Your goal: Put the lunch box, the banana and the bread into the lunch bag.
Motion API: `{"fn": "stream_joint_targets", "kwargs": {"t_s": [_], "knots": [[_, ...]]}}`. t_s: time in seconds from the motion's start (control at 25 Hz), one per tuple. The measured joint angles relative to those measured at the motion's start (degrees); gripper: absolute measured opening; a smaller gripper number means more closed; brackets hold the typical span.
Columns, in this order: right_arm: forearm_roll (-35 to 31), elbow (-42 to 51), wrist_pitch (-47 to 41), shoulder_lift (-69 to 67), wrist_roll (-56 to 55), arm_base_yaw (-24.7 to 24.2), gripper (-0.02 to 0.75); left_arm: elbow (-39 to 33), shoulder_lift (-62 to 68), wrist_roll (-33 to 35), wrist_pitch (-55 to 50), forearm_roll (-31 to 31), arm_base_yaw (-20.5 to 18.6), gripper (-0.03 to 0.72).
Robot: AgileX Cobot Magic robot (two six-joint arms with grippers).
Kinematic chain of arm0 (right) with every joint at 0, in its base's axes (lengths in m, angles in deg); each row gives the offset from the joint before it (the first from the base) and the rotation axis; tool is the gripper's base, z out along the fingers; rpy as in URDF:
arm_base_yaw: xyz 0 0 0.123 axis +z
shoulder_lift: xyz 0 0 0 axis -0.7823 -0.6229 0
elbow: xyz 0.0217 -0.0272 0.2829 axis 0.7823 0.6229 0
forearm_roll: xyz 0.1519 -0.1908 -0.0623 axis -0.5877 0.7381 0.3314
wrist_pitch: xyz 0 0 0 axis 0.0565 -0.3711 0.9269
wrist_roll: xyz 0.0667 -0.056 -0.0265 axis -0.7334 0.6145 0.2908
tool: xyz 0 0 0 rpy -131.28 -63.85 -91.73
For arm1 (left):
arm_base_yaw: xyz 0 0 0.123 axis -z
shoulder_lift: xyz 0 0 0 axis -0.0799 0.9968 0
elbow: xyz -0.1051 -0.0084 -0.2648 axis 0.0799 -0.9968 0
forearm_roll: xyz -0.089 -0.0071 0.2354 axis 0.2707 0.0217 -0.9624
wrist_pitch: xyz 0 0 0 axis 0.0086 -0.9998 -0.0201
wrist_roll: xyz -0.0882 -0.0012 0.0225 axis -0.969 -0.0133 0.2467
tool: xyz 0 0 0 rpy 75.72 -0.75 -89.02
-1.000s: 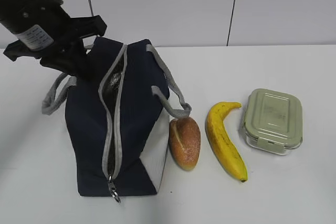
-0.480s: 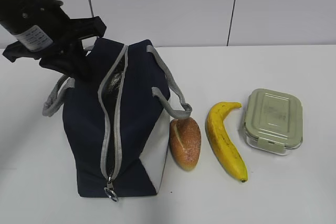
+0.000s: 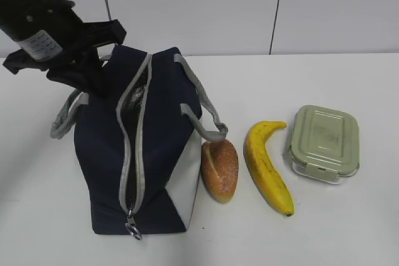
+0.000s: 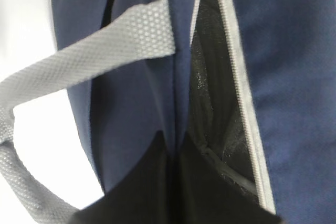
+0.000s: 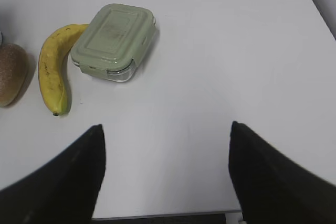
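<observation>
The navy lunch bag (image 3: 163, 130) stands at the left, its grey zipper (image 3: 141, 113) open at the far end, where dark lining shows. My left gripper (image 3: 100, 83) is at the bag's far left top edge. In the left wrist view it (image 4: 176, 153) is shut on the navy fabric (image 4: 131, 114) beside the zipper opening (image 4: 212, 93). The bread (image 3: 219, 170), the banana (image 3: 267, 166) and the sage-lidded lunch box (image 3: 324, 143) lie in a row to the right of the bag. My right gripper (image 5: 165, 129) is open and empty above bare table, with the lunch box (image 5: 113, 40), banana (image 5: 52, 72) and bread (image 5: 10, 74) beyond it.
The bag's grey handles hang on either side (image 3: 62, 115) (image 3: 206, 113); one crosses the left wrist view (image 4: 89, 61). The ring pull (image 3: 133, 232) hangs at the bag's near end. A white wall (image 3: 249, 4) backs the table (image 3: 349, 79). The table's edge runs just below my right gripper.
The bag's left side and left handle have shifted slightly to the left, and the ring pull has swung a little. The bread, banana and lunch box have not moved.
</observation>
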Motion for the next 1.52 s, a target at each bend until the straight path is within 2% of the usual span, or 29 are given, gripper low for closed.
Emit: {"fn": "stream_joint_targets", "kwargs": {"t_s": [0.24,0.44,0.8,1.24,1.4,1.52], "knots": [[-0.6,0.0,0.0,0.0,0.0,0.0,0.543,0.0,0.0,0.0,-0.1,0.0,0.0,-0.003],[-7.7,0.0,0.1,-1.9,0.0,0.0,0.543,0.0,0.0,0.0,-0.2,0.0,0.0,-0.003],[-12.4,-0.1,8.0,-26.7,-0.1,0.0,0.543,0.0,0.0,0.0,-0.4,-0.2,0.0,-0.003],[-31.5,-0.3,24.2,-51.8,14.1,0.0,0.543,0.0,0.0,0.0,-0.4,-0.5,0.0,-0.003],[-34.0,-2.3,26.8,-58.2,17.2,-0.1,0.543,0.0,0.0,0.0,-0.4,-0.5,0.0,-0.003],[-35.9,-4.3,27.1,-62.4,20.1,-2.1,0.543,0.0,0.0,0.0,-0.4,-0.5,0.0,-0.003]]}}
